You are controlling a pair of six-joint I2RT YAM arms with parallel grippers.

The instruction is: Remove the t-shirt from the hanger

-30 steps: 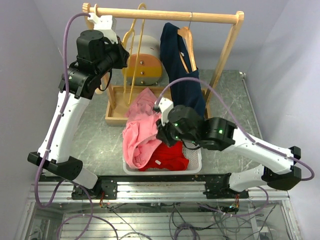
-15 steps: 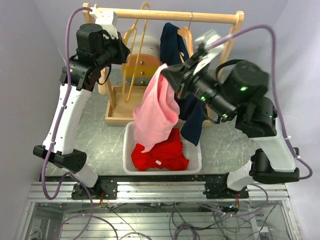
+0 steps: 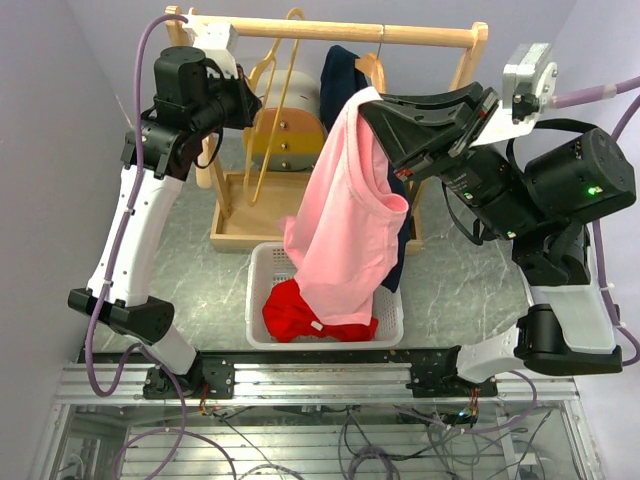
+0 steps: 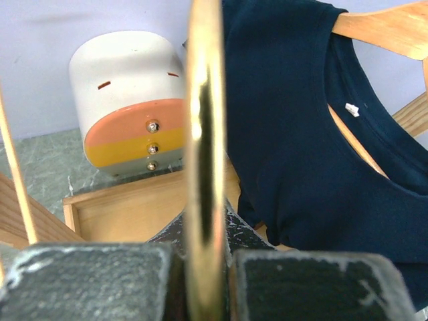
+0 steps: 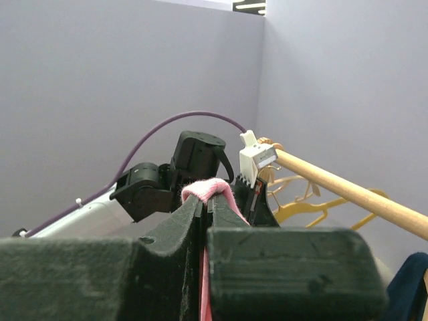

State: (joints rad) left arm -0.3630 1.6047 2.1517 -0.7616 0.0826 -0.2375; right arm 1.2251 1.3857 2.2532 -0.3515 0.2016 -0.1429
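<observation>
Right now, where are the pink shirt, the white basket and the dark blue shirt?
pink shirt (image 3: 345,215): top view, middle of the hanging cloth.
white basket (image 3: 252,305): top view, its left wall.
dark blue shirt (image 4: 301,134): left wrist view, chest below the collar.

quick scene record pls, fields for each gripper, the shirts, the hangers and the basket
left gripper: shut on gold hanger
right gripper: shut on pink t-shirt, raised beside the rail
pink t-shirt: off any hanger, dangling from right gripper, lower edge over the basket in the top view
gold hanger: bare, hooked on rail
navy t-shirt: on wooden hanger
basket: white, on table, holds red garment
</observation>
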